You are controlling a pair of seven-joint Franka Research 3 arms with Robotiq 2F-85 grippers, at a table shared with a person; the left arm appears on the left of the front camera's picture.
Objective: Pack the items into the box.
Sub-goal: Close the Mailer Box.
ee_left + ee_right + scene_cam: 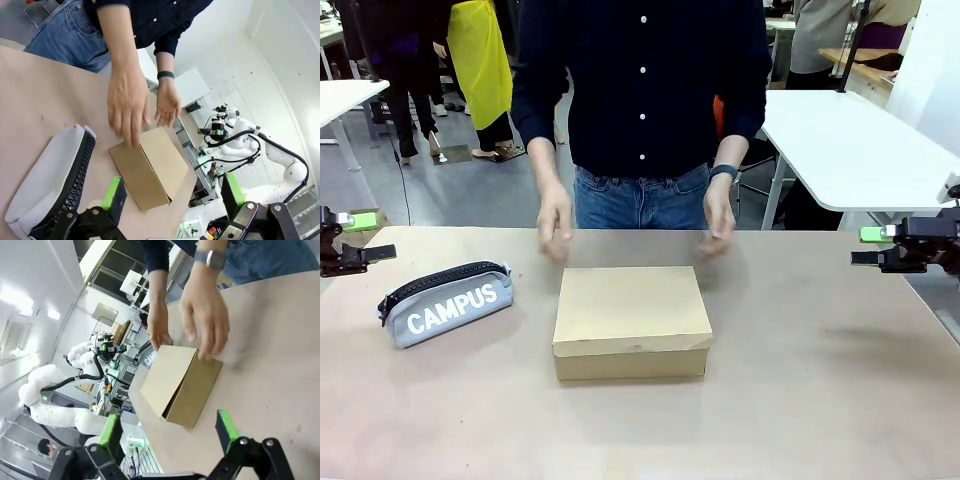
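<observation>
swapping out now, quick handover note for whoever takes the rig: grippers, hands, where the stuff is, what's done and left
Left gripper: open, holding nothing, parked at the table's left edge.
Right gripper: open, holding nothing, parked at the right edge.
Person's hands: just behind the box, blurred.
Box: mid-table, lid shut.
Pouch: left of the box, zipped.
Done or left: cannot tell; box contents are hidden.

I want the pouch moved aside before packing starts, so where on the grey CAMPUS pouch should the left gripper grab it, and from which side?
Probably from above, across the narrow width at the middle of the CAMPUS pouch. It lies flat on the table, long and slim, zipper along its top edge, so open jaws could straddle it crosswise. The left gripper is nearest, open, off to the pouch's left.
</observation>
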